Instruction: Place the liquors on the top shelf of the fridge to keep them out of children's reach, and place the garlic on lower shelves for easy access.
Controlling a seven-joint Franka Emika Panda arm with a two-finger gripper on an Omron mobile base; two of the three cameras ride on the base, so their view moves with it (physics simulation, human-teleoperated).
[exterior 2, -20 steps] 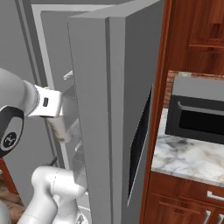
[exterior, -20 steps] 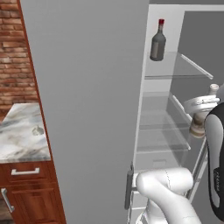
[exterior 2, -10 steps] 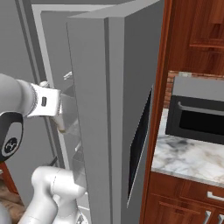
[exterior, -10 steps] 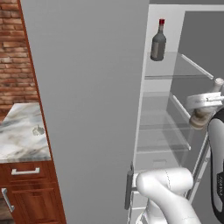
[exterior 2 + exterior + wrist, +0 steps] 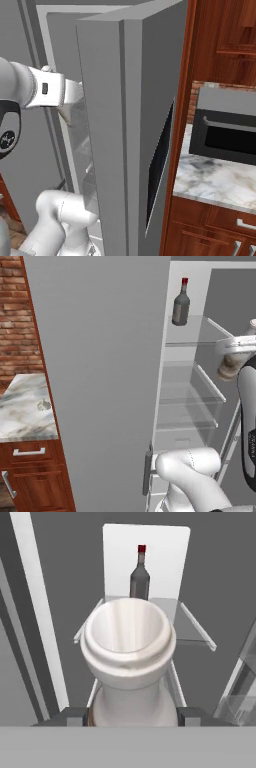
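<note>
- pincer [image 5: 131, 716] clenched on the cream bottle [image 5: 129, 657], neck toward camera, long axis upright
- top shelf [image 5: 192, 629] lies ahead and slightly above the bottle's base
- dark bottle [image 5: 140, 574] already stands there at back; fridge [image 5: 100, 356] door open

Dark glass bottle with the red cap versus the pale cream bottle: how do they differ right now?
The dark glass bottle with the red cap stands free on the top glass shelf; the pale cream bottle is clamped in the gripper, off the shelf. The cream bottle's mouth is uncapped. Both are upright.
</note>
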